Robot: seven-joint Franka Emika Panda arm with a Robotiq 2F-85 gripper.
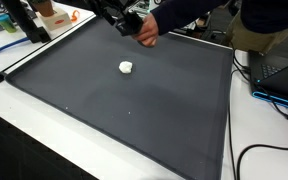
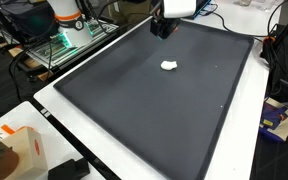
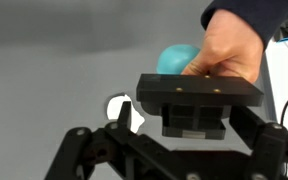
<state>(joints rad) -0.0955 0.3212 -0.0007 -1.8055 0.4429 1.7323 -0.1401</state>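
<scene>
A small white lump lies on the dark grey mat in both exterior views, a little in front of my gripper. The gripper hangs over the mat's far edge, open, with a black block-like piece between its fingers. Right beside it a person's hand reaches in. The wrist view has that hand holding a round teal object just beyond my gripper. The white lump shows partly behind the left finger. From above, the gripper stands beyond the lump.
A laptop and black cables sit on the white table beside the mat. An orange-and-white item stands at the far corner. A wire rack, a boxed plant and small items ring the table.
</scene>
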